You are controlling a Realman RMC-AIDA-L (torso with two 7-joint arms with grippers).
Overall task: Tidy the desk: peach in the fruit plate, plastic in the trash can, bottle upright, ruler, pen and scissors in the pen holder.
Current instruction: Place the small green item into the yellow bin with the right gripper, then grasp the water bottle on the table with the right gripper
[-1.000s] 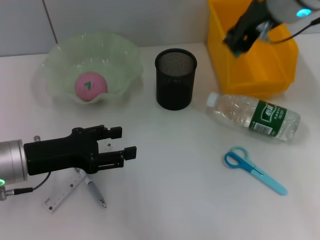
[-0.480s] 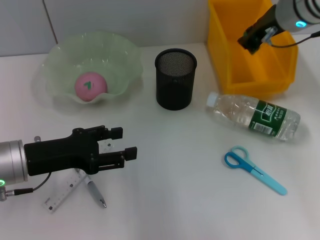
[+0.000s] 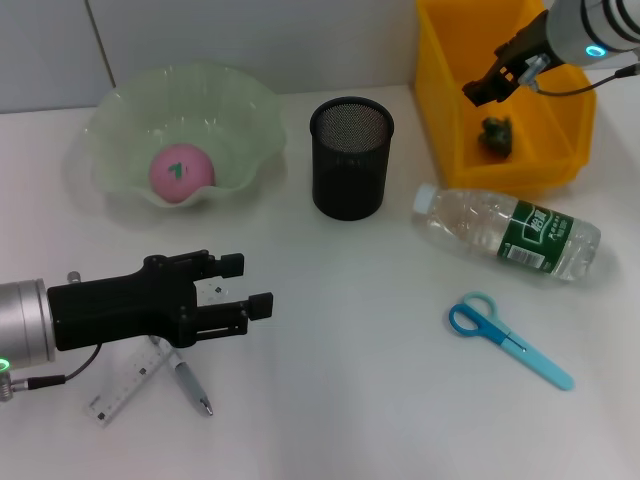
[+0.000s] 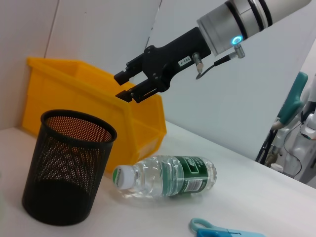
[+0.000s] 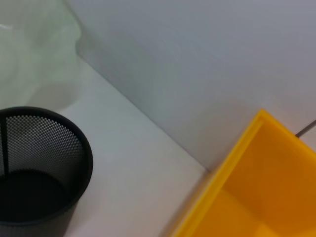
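The right pincer (image 3: 478, 88) hangs over the yellow trash can (image 3: 445, 110) with its fingers spread apart and nothing between them; a small dark green crumpled piece of plastic (image 3: 496, 136) lies on the can's floor below it. The left pincer (image 3: 252, 285) hovers low over the white surface (image 3: 350, 400) near the robot, its fingers parted and empty, pointing toward the right side. Just under and behind it lie the ruler (image 3: 125, 390) and the pen (image 3: 192, 385), close together, the ruler running diagonally from near-left to far-right and the pen slanting the other way with its tip toward the near edge. The bottle (image 3: 510, 235) lies on its side in front of the trash can, long axis across the surface, cap pointing left toward the pen holder (image 3: 350, 160), which stands upright. The scissors (image 3: 508, 340) lie flat, nearer than the bottle, with the loop handles toward the left and the blades pointing to the near right. The peach (image 3: 182, 173) sits in the fruit plate (image 3: 125, 110) at far left.
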